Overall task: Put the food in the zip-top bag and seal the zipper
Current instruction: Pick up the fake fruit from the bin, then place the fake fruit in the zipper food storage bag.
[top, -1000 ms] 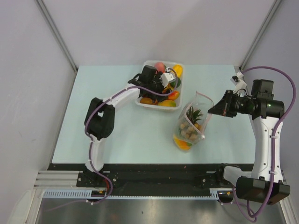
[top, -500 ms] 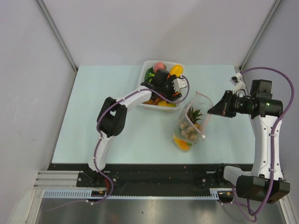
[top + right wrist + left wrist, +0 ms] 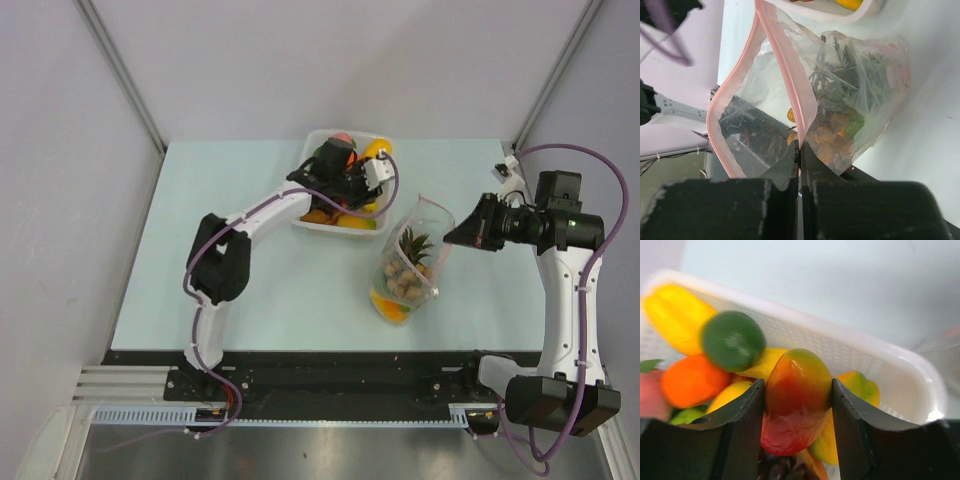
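Over the white tray [image 3: 875,347], my left pincer [image 3: 798,390] has just closed onto the red-yellow fruit [image 3: 796,412], ready for the zip-top bag [image 3: 855,90] standing nearby, its mouth pinched open by my shut right pincer [image 3: 800,150].

The left arm [image 3: 262,208] stretches far forward, elbow bent, and the left gripper [image 3: 797,386] clamps both fingers on a red-yellow piece [image 3: 796,410]. The right arm [image 3: 566,290] rises upright and bends inward at the wrist, with the right gripper [image 3: 799,150] pinched tight on the zip-top bag [image 3: 865,85]
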### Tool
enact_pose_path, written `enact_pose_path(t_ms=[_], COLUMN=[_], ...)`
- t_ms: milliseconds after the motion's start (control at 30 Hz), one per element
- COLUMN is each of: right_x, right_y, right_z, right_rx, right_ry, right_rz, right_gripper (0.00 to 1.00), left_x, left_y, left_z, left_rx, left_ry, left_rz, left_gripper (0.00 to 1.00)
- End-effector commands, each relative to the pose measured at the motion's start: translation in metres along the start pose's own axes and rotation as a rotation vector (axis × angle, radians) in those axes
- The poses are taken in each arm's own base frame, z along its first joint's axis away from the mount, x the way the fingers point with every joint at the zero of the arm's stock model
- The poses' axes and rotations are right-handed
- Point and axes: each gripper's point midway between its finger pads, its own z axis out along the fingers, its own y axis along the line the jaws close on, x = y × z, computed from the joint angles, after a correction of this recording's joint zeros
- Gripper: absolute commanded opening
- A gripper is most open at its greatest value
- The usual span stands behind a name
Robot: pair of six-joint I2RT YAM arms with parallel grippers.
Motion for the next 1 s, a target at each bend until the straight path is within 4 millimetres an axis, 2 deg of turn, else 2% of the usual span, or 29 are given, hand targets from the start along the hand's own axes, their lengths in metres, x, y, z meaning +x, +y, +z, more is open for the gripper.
enact_pose_path(t_ms=[0,67,100,167,200,233,300,333,367,400,467,500,633,733,900,967], right_x=[-0.009,-0.012,-0.012,-0.015,-0.013,-0.014,-0.013,-0.012,-0.011,-0.013,-0.011,-0.011,-0.009,-0.006,-0.002,-0.001], right_y=[0.007,0.011,0.015,0.021,0.024,0.027,0.031,0.032,0.034,0.036,0.038,0.039,0.045,0.05,0.056,0.057], right_z=[0.0,-0.001,-0.001,-0.001,0.001,0.002,0.003,0.006,0.007,0.008,0.01,0.01,0.007,0.008,0.007,0.007], right_rx=[-0.033,-0.046,-0.057,-0.072,-0.083,-0.091,-0.102,-0.112,-0.115,-0.121,-0.13,-0.131,-0.141,-0.153,-0.165,-0.166], right_ry=[-0.034,-0.045,-0.048,-0.061,-0.058,-0.067,-0.071,-0.07,-0.069,-0.08,-0.075,-0.077,-0.082,-0.08,-0.08,-0.078], right_rz=[-0.025,-0.026,-0.034,-0.037,-0.039,-0.05,-0.042,-0.05,-0.038,-0.049,-0.049,-0.049,-0.056,-0.063,-0.079,-0.082], right_gripper=[0.0,0.0,0.0,0.0,0.0,0.0,0.0,0.0,0.0,0.0,0.0,0.0,0.0,0.0,0.0,0.0], left_x=[-0.114,-0.134,-0.162,-0.187,-0.204,-0.224,-0.237,-0.25,-0.255,-0.247,-0.256,-0.25,-0.254,-0.246,-0.221,-0.217], left_y=[0.028,0.023,0.02,0.006,0.002,-0.011,-0.026,-0.038,-0.044,-0.053,-0.068,-0.076,-0.114,-0.133,-0.141,-0.143], left_z=[-0.092,-0.115,-0.141,-0.167,-0.183,-0.203,-0.219,-0.233,-0.238,-0.232,-0.241,-0.233,-0.221,-0.206,-0.175,-0.17], left_rx=[-0.098,-0.086,-0.076,-0.029,-0.015,0.012,0.03,0.039,0.045,0.06,0.092,0.095,0.156,0.159,0.147,0.151], left_ry=[-0.245,-0.282,-0.347,-0.395,-0.432,-0.47,-0.48,-0.504,-0.52,-0.503,-0.537,-0.509,-0.473,-0.417,-0.308,-0.288], left_rz=[-0.014,-0.122,-0.142,-0.305,-0.353,-0.448,-0.53,-0.583,-0.614,-0.668,-0.776,-0.807,-0.824,-0.867,-1.038,-1.073], left_gripper=[0.26,0.22,0.21,0.15,0.12,0.11,0.09,0.1,0.11,0.13,0.15,0.16,0.18,0.18,0.18,0.18])
